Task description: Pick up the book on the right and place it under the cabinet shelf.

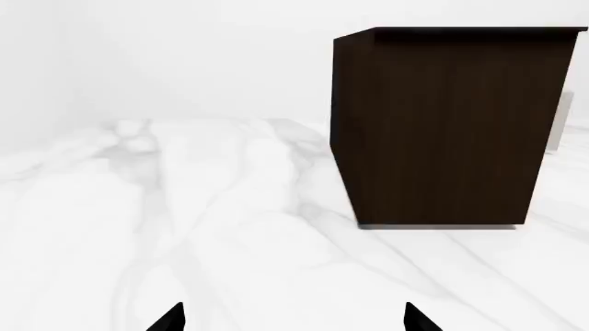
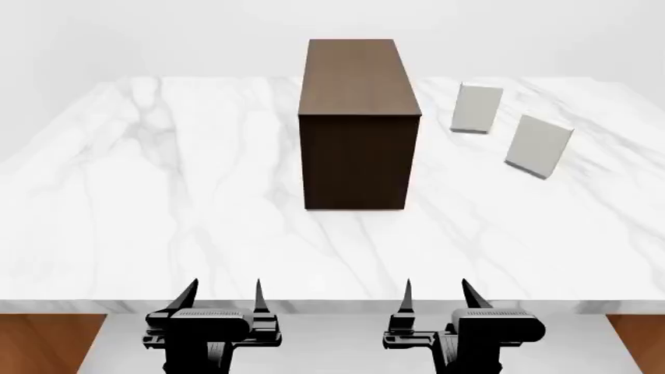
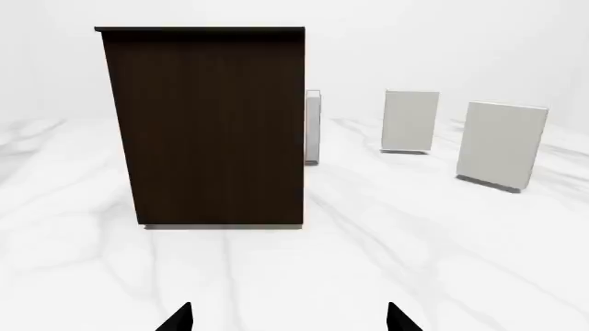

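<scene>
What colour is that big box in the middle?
The cabinet is dark brown with a wood grain, clearest in the head view.

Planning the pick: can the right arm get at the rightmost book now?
Probably yes: the book stands apart from the cabinet on bare marble, nothing between it and the open right tool.

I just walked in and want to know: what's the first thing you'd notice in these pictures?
The big dark brown cabinet jumps out first, standing in the middle of the white marble table. To its right stand two pale grey books: the book farthest right, and another book behind it, nearer the cabinet. At the near edge of the table, the left gripper and right gripper wait open, holding nothing.
</scene>
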Robot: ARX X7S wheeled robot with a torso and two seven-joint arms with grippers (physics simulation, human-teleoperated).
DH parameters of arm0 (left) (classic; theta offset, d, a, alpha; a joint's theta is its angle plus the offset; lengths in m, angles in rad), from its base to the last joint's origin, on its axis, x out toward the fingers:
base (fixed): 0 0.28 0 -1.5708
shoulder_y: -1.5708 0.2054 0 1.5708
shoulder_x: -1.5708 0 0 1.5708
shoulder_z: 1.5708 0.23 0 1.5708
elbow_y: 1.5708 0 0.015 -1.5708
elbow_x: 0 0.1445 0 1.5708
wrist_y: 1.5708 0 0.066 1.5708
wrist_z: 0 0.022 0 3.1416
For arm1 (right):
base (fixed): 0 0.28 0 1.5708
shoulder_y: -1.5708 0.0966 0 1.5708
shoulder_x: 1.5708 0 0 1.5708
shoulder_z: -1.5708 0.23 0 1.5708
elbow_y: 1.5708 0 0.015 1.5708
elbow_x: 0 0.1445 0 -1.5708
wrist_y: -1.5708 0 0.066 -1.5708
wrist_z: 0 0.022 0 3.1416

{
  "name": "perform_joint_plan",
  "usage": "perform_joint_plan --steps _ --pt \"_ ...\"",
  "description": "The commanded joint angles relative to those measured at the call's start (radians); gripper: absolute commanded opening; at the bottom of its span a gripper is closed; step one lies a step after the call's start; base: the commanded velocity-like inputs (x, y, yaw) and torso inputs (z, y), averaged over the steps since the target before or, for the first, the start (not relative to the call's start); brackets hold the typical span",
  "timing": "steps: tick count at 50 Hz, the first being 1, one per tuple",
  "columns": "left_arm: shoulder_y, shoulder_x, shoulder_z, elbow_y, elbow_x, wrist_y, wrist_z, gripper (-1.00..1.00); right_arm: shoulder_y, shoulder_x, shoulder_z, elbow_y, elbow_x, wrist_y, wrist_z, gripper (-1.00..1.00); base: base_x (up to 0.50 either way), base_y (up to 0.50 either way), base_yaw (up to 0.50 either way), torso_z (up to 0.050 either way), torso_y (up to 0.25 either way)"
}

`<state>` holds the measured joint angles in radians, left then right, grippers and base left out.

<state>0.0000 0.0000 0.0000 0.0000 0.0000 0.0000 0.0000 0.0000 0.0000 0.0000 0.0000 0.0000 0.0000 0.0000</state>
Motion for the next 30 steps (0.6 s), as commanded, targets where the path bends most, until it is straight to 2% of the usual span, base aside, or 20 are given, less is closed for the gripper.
perform_joint_plan --steps 1,7,12,21,30 --pt "0.006 -0.017 0.018 0.010 -0.004 0.009 -0.025 1.00 -0.002 0.015 -0.023 -0.008 0.009 0.005 0.025 1.00 0.00 0.00 0.00 0.000 0.000" --pt "0.029 -0.043 0.026 0.057 -0.069 0.041 -0.020 1.00 -0.007 0.036 -0.046 -0.039 0.058 0.017 0.034 1.00 0.00 0.00 0.00 0.004 0.000" --pt "-0.005 -0.063 0.039 0.199 -0.090 -0.087 -0.028 1.00 0.000 0.064 -0.058 -0.195 0.071 0.102 0.037 1.00 0.00 0.00 0.00 0.050 0.000" --pt "-0.243 -0.080 0.042 0.420 -0.109 -0.346 -0.078 1.00 0.112 0.106 -0.023 -0.475 0.121 0.335 0.070 1.00 0.00 0.00 0.00 0.050 0.000" --pt "-0.397 -0.090 0.044 0.496 -0.121 -0.473 -0.114 1.00 0.229 0.115 0.009 -0.608 0.184 0.489 0.105 1.00 0.00 0.00 0.00 0.050 0.000"
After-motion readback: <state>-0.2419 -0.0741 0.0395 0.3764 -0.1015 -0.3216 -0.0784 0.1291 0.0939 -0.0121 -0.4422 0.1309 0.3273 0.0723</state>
